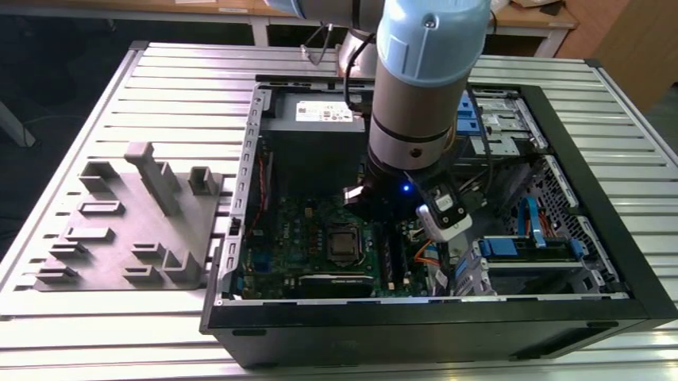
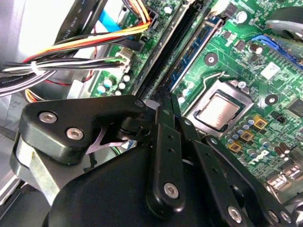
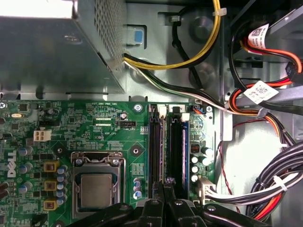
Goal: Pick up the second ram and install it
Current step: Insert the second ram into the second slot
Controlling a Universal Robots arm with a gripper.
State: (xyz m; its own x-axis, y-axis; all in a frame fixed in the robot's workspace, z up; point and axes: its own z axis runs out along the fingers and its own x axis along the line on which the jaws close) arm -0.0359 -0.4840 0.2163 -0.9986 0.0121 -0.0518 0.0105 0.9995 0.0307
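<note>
A robotics lab or test workshop set up for computer assembly. An open desktop computer case (image 1: 445, 317) lies on its side on a ribbed aluminium worktable (image 1: 190, 71), exposing a green motherboard (image 3: 85, 137), a processor socket (image 3: 97, 187) and bundled cables (image 3: 279, 179). A pale blue and silver industrial robot arm (image 1: 424, 87) reaches down into the case. Beside the case sits a grey moulded parts fixture (image 1: 132, 230) with upright holders. Wooden desks (image 1: 159, 6) and a dark floor (image 1: 53, 79) stand behind the table.
</note>
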